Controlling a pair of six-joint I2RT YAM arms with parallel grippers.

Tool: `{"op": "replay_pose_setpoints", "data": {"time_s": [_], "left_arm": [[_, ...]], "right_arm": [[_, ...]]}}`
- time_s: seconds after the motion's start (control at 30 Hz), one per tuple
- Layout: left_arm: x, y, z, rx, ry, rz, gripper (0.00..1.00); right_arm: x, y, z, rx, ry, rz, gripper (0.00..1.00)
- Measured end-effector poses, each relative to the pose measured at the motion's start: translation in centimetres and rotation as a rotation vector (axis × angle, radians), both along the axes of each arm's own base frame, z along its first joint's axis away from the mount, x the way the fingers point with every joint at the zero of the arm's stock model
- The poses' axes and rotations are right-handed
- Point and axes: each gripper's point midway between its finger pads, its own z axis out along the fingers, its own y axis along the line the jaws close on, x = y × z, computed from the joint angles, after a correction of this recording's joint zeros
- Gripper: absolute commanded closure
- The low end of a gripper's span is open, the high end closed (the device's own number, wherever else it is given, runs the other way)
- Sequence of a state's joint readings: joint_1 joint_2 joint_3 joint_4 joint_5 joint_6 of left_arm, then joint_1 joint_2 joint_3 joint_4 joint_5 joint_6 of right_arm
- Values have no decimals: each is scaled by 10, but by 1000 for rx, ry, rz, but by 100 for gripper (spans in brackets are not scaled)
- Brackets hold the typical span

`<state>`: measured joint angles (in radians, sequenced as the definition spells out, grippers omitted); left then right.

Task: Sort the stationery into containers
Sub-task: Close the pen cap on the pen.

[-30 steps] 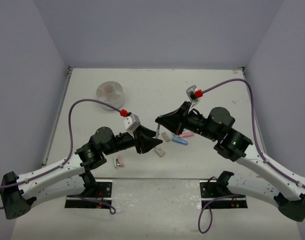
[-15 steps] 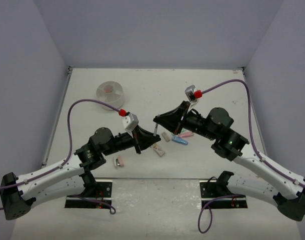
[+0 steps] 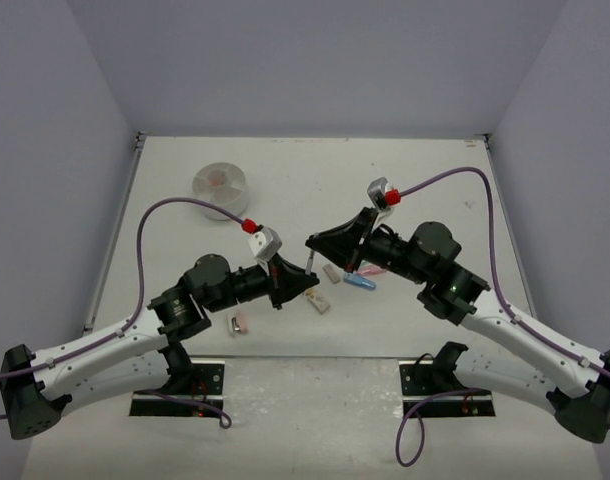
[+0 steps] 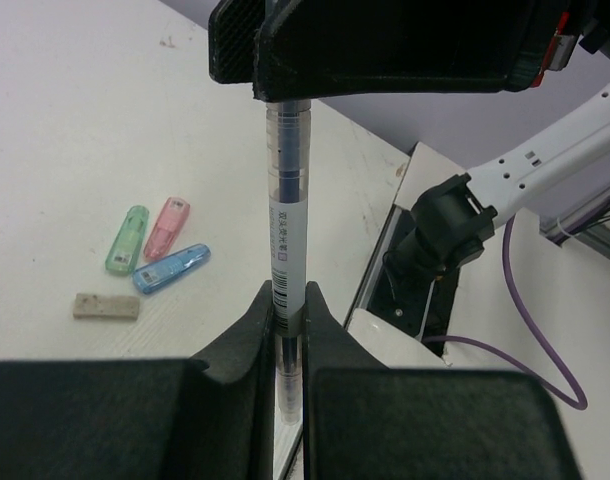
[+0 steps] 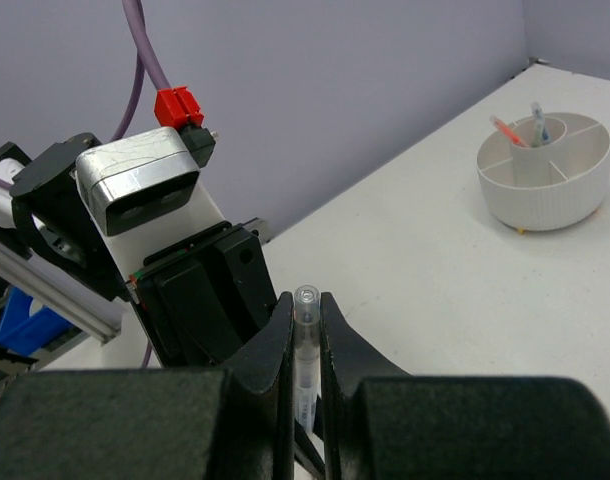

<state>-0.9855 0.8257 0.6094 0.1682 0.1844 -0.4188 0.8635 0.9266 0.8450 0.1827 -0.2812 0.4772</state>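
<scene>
Fingers point(image 4: 247, 335) of left gripper point(image 4: 288, 318) pinched tight on one end of pen point(image 4: 287, 190). Fingers point(image 5: 270, 352) of right gripper point(image 5: 306, 322) likewise closed on its other end, tip poking past them. Pen mid-air above table point(image 3: 435, 180) centre, long axis roughly 6 to 12 o'clock from above.

The pale table point(image 3: 285, 170) carries a round white divided dish point(image 3: 219, 183) at ten o'clock, well apart from the rest. Just off centre toward four o'clock lie a pink capsule point(image 3: 375, 268), a blue capsule point(image 3: 360, 282) and a grey eraser point(image 3: 332, 272), close together. A tan eraser point(image 3: 319, 304) lies at six o'clock, and a pink piece point(image 3: 242, 322) and a grey piece point(image 3: 232, 325) lie side by side at seven.
</scene>
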Motion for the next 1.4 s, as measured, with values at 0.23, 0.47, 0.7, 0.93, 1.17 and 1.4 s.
{"op": "replay_pose_setpoints", "data": {"time_s": [0.23,0.47,0.7,0.93,1.17,1.4], "left_arm": [[11,9,11,82,8,76,100],[19,18,22,149,-10,126,100],[23,26,22,202,-25,158,100],[19,23,17,222,-23,118,100],[4,1,34,83,-89,-17,100],[4,-7,43,-1,-145,-35,100]], "right_arm": [[11,12,3,37,-32,-1,100],[17,18,13,100,-63,1,100],[20,22,13,113,-73,2,100],[18,20,11,114,-49,1,100],[2,4,34,84,-20,-9,59],[1,-4,0,-50,92,-56,27]]}}
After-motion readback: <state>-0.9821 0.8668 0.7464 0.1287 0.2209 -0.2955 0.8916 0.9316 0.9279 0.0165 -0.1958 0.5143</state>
